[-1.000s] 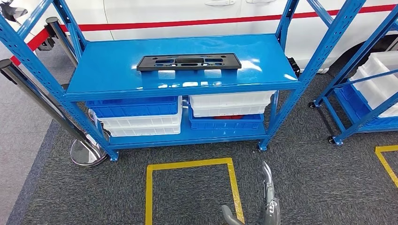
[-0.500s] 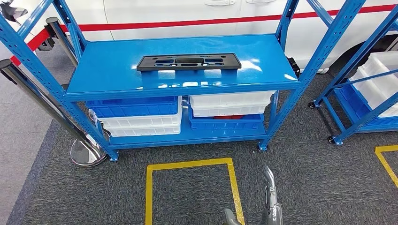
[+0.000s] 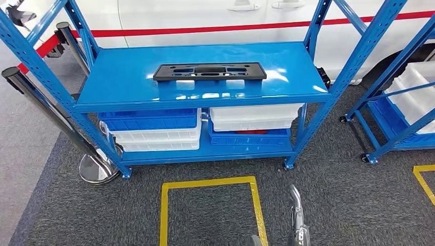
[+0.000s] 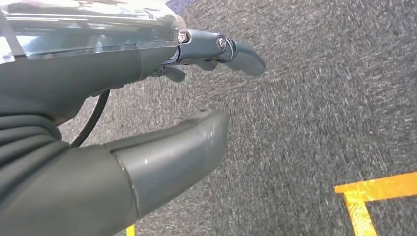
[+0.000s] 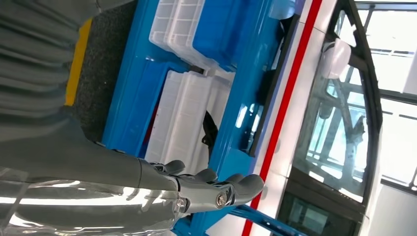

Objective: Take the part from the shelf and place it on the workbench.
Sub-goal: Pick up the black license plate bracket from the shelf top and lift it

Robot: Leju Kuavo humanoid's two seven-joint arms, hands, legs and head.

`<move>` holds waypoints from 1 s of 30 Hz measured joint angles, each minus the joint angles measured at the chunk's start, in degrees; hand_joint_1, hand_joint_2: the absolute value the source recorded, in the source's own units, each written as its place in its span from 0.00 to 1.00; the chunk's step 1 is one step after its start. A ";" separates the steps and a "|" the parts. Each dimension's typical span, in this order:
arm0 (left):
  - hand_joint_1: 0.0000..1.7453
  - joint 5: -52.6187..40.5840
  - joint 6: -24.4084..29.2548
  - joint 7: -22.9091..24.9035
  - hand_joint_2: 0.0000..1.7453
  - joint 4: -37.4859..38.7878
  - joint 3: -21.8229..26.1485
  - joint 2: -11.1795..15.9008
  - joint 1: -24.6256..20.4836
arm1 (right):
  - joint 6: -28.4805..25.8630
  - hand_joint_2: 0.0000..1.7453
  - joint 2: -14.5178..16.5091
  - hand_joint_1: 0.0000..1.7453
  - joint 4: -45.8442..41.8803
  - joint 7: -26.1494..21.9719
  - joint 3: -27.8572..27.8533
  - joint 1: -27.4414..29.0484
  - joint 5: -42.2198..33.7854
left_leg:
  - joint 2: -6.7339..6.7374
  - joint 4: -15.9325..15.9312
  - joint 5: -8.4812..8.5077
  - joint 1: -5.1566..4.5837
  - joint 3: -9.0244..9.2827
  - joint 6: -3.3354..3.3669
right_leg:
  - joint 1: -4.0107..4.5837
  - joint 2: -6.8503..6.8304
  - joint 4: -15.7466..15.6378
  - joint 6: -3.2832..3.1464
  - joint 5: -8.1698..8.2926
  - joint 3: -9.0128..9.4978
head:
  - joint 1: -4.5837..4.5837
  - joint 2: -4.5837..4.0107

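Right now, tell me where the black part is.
In the head view, the black part lies flat on the blue shelf, near the middle of its top level, above the stacked blue and white bins and in front of the white car.

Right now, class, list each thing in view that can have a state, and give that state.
Black part: flat on top shelf, untouched.
Left hand: open, over carpet.
Right hand: open, holding nothing.
Bins: stacked on lower shelf.
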 joint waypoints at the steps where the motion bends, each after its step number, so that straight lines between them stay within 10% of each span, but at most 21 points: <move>1: 0.00 0.01 0.01 0.04 0.00 0.01 0.13 -0.02 0.06 | 0.00 0.00 -0.07 0.00 0.00 0.09 0.00 0.13 0.09 | 0.03 0.02 -0.25 0.11 0.30 -0.27 | -0.29 -0.05 2.22 0.24 -0.52 -1.72 | 0.00 0.00; 3: 0.00 -0.01 0.00 0.10 0.00 0.02 0.38 -0.09 0.20 | 0.00 0.00 -0.20 0.00 0.00 0.17 0.00 0.43 0.11 | 0.02 0.09 -1.01 0.63 1.43 -1.09 | -0.95 -0.24 1.04 0.95 1.79 -2.27 | 0.01 0.00; 6: 0.00 -0.14 -0.02 0.14 0.00 0.05 0.68 -0.13 0.32 | 0.00 0.00 -0.37 0.00 0.01 0.33 0.02 0.79 0.03 | -0.02 0.32 -2.83 1.44 3.75 -2.76 | -1.75 -0.63 -8.75 1.82 7.15 1.29 | 0.40 0.00; 9: 0.00 -0.29 -0.13 0.24 0.00 0.06 0.88 -0.10 0.04 | 0.00 0.00 -0.52 0.00 -0.09 0.81 0.10 1.10 -0.05 | 0.02 0.83 -3.55 1.41 4.72 -4.45 | -1.37 -0.52 -10.79 -0.14 6.45 2.23 | 0.72 0.00; 11: 0.00 -0.60 -0.43 0.18 0.00 0.08 0.87 -0.15 -0.34 | 0.00 0.00 -0.64 0.00 -0.17 1.87 0.27 1.02 0.36 | 0.11 5.04 -1.55 1.60 2.85 -5.15 | -1.36 -0.44 -11.12 -1.37 5.79 3.43 | 0.51 0.01; 14: 0.00 -1.20 -1.28 -0.08 0.00 0.09 0.86 -0.08 -0.51 | 0.03 0.00 -1.15 0.00 0.13 5.05 0.96 -0.13 1.35 | 0.26 16.10 -0.93 1.63 -5.10 -5.39 | -1.11 -0.58 -12.33 -2.47 4.62 6.31 | 0.16 0.00; 18: 0.00 -1.95 -2.30 -0.43 0.00 0.09 0.86 0.26 -0.26 | 1.87 0.00 -2.14 0.00 2.63 10.12 2.80 -3.58 0.13 | 0.25 16.88 -8.27 0.99 -11.21 -4.61 | -0.31 0.00 -13.27 -2.88 2.47 10.30 | -0.08 0.00; 23: 0.00 -2.39 -3.08 -1.50 0.00 0.12 0.84 1.09 0.07 | 4.16 0.00 -2.77 0.00 6.63 11.98 4.26 -7.44 -0.95 | -0.04 4.27 7.17 -0.77 -10.98 -1.79 | 0.40 0.58 -13.23 -2.35 -0.95 13.21 | -0.12 0.01; 27: 0.00 -2.62 -3.15 -1.96 0.00 0.14 0.82 1.20 -0.17 | 5.46 0.00 -2.80 0.00 8.19 11.88 4.75 -9.11 -1.34 | -0.16 3.23 7.22 -0.66 -9.78 -0.89 | 0.34 0.24 -12.80 -1.02 -2.74 13.86 | -0.07 0.00; 30: 0.00 -2.70 -3.37 -1.85 0.00 0.15 0.82 1.20 -0.34 | 5.80 0.00 -2.82 0.00 9.15 11.89 4.89 -9.73 -1.48 | -0.08 2.45 6.38 -0.51 -8.49 -0.18 | 0.31 -0.29 -3.25 -0.51 -6.63 8.29 | 0.06 0.00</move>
